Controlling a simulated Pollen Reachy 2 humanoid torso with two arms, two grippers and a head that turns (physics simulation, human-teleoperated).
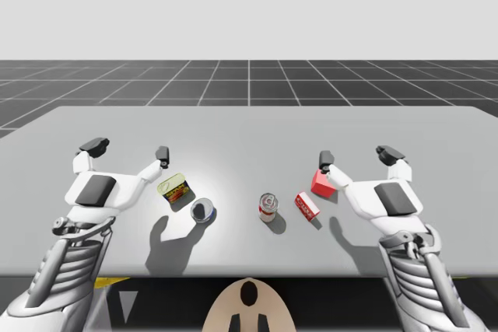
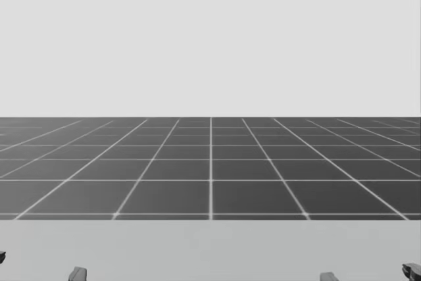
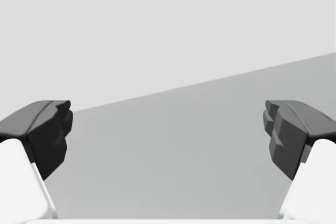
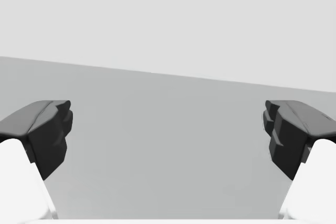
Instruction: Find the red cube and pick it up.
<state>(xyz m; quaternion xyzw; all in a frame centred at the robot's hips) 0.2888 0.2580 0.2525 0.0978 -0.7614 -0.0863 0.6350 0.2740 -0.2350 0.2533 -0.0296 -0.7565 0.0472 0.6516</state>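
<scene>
Currently red cube (image 1: 320, 186) near wide-spread right jaws.

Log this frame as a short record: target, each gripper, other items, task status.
target: red cube, on the table, right side, next to the right gripper's inner finger
right gripper: open, nothing between its fingers
left gripper: open, nothing between its fingers
other items: red box, upright can, blue can, flat tin
status: cube not yet grasped
</scene>
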